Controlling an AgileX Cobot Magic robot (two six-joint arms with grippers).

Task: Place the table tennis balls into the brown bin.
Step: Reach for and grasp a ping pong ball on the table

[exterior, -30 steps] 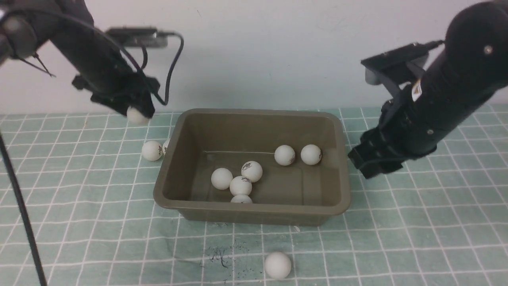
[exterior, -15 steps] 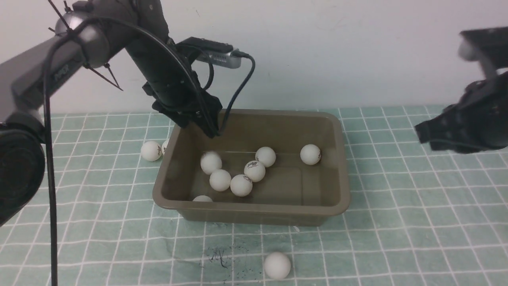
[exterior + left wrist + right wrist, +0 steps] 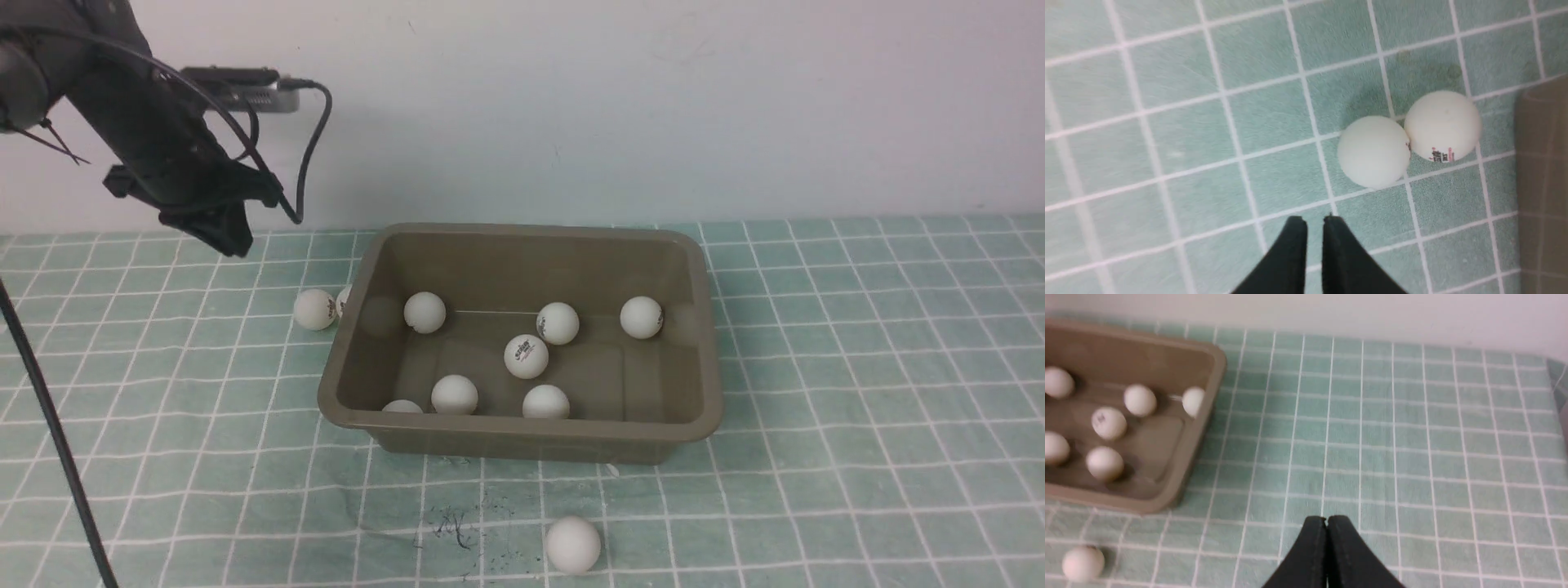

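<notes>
Inside brown bin (image 3: 531,231), seven table tennis balls (image 3: 526,356), three outside

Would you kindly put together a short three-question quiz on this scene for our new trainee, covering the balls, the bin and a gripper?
1. How many table tennis balls lie inside the brown bin?
2. True or false: the right gripper is holding a ball.
3. Where does the lone ball lie?
A) on the cloth, on the robot's side of the bin
B) on the cloth, to the right of the bin
C) on the bin's rim

Key
1. Seven; one is half hidden by the near wall.
2. False: it is shut and empty.
3. A
</notes>
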